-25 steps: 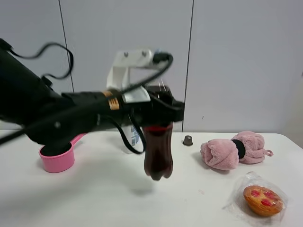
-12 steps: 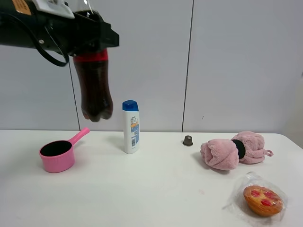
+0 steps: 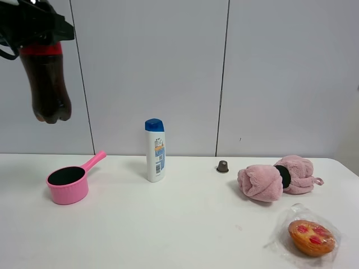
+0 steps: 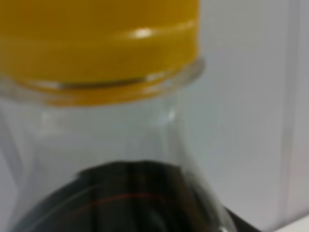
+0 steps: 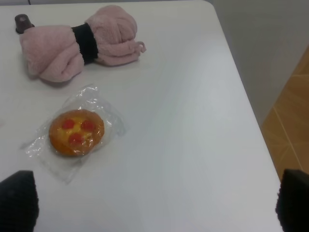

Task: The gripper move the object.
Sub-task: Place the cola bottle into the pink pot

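The cola bottle [image 3: 47,84], clear with dark cola and a red label, hangs high in the air at the far left of the exterior view, above the pink pan. My left gripper [image 3: 35,25], black and bulky, is shut on its upper part at the frame's top-left corner and is partly cut off. The left wrist view is filled by the bottle's yellow-orange cap [image 4: 96,38] and its clear neck over the dark cola. My right gripper [image 5: 154,208] is open and empty, with its black fingertips [image 5: 17,200] wide apart above the table's right end. It is out of the exterior view.
On the white table [image 3: 185,224] stand a pink saucepan [image 3: 67,184], a white shampoo bottle with a blue cap [image 3: 155,150] and a small brown capsule [image 3: 222,166]. A pink rolled towel [image 3: 275,178] and a wrapped pastry [image 3: 312,237] lie at the right. The table's right edge [image 5: 241,106] drops to the floor.
My left gripper has carried the cola bottle from just above the table's middle up and to the left, to the top-left corner. The shampoo bottle behind it is now uncovered.
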Available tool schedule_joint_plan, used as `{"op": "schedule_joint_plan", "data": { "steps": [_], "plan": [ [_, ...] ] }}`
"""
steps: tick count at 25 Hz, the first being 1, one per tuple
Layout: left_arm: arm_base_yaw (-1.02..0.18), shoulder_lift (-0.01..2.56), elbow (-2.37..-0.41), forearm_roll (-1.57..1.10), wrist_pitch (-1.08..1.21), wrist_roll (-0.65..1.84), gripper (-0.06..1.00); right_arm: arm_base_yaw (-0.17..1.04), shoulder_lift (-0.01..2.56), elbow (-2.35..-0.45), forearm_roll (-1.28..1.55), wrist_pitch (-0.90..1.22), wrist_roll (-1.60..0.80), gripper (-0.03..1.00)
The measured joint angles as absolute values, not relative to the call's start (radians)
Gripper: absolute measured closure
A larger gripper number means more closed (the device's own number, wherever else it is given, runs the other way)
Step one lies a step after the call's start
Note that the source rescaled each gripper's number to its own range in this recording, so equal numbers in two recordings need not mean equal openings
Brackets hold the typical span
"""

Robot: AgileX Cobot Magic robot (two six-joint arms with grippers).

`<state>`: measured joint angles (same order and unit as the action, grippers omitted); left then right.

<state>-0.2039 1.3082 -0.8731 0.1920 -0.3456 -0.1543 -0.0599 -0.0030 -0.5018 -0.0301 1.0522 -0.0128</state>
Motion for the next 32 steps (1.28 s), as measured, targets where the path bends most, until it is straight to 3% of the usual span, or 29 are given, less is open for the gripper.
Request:
{"op": "schedule_joint_plan", "data": {
  "steps": [10, 32],
  "plan": [
    [0.012, 1.355, -0.872, 0.192, -0.402, -0.154, 0.93, -0.06, -0.003, -0.502, -0.03, 1.052, -0.013, -0.03],
    [-0.048, 1.624, -0.872, 0.221, -0.634, -0.254, 0.93, -0.06, -0.003, -0.502, -0.03, 1.052, -0.013, -0.03]
  ]
}}
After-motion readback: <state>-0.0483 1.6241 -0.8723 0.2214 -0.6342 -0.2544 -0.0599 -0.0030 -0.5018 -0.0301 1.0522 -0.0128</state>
